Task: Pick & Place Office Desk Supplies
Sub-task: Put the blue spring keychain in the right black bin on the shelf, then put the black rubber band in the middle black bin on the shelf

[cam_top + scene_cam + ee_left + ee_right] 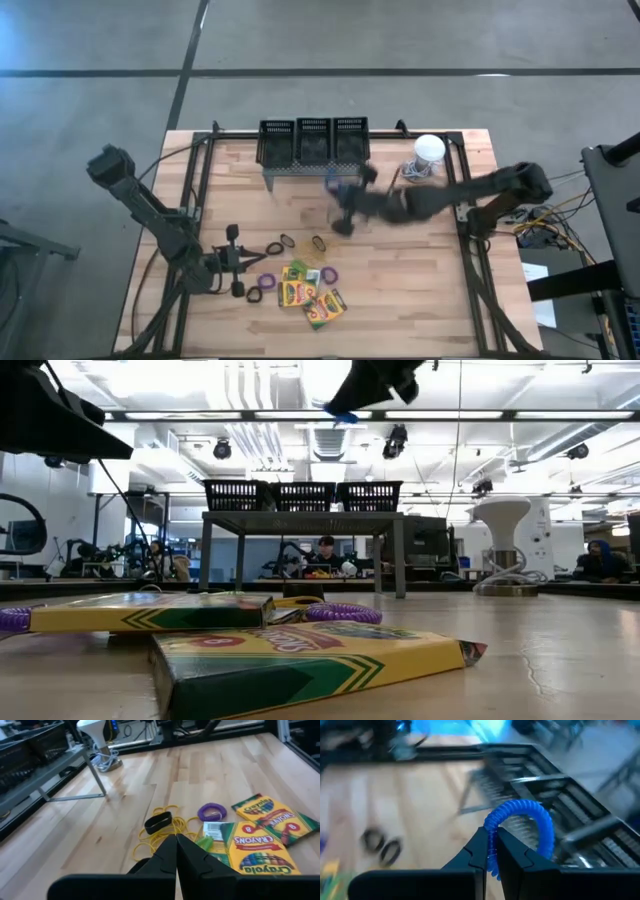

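My right gripper (pixel 492 851) is high above the table's middle (pixel 338 192), in front of the stand, shut on a blue coiled loop (pixel 525 820). Three black mesh bins (pixel 313 140) stand in a row on a grey perforated stand (pixel 300 170) at the far edge. Yellow-and-green crayon boxes (pixel 300 285) lie flat near the front, with purple (pixel 268 280), black (pixel 318 243) and yellow (pixel 160 835) loops around them. My left gripper (pixel 176 845) is shut and empty, low over the table at the left (pixel 245 262), pointing at the loops. My right gripper pinches one side of the blue loop's coil (pixel 492 832) between its two fingertips (pixel 479 849). The fingers slant downward from the table's right side. The rest of the ring stands out beyond the fingertips, and the loop is lifted well clear of the table.
A white ball-like object with a cable (pixel 428 150) sits at the far right beside the stand. Black frame rails (pixel 470 250) run along the table's left and right sides. Bare wood (pixel 410 280) lies to the right of the crayon boxes.
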`<act>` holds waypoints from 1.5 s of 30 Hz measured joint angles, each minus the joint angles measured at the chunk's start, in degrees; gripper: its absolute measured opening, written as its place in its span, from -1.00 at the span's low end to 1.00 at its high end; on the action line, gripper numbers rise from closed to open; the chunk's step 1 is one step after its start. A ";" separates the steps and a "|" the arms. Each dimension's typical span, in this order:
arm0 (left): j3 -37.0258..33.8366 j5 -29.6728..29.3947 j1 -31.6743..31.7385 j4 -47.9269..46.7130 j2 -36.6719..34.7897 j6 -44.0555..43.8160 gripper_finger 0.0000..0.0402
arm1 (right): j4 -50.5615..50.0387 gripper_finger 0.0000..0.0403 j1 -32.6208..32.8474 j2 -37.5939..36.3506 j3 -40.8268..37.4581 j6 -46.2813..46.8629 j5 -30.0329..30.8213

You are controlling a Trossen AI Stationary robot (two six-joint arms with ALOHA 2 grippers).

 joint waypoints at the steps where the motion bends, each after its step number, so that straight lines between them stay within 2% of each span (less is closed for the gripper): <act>1: 0.00 -0.56 0.01 -0.04 0.30 -0.48 -0.98 | -0.95 -0.91 -3.24 -0.68 0.00 1.52 -2.54; 4: 0.00 -1.13 0.01 -0.05 1.20 -1.57 -0.98 | -1.08 -0.91 -12.30 -1.23 -0.50 3.73 -9.41; 7: 0.00 -1.35 -0.02 -0.10 1.99 -2.62 -0.98 | -1.28 -0.89 -19.42 -1.21 -0.03 6.05 -13.39; 14: 0.00 -1.44 -0.02 0.10 2.98 -3.52 -0.98 | -2.46 -0.81 -27.09 1.69 -0.37 9.58 -19.73; 24: 0.00 -1.53 -0.02 0.10 3.07 -4.23 -0.98 | -3.21 -0.74 -27.73 4.58 -0.04 10.94 -20.46; 38: 0.02 -1.53 0.01 0.14 3.07 -4.36 -0.98 | -4.20 -0.17 -27.39 0.90 1.35 9.03 -18.39; 42: 0.02 -1.51 0.01 0.11 3.07 -4.36 -0.98 | -4.07 -0.10 -25.58 -1.32 2.19 7.43 -17.99; 45: 0.02 -1.51 0.02 0.12 3.07 -4.36 -0.98 | -4.24 -0.10 -22.90 -3.41 2.30 5.26 -15.44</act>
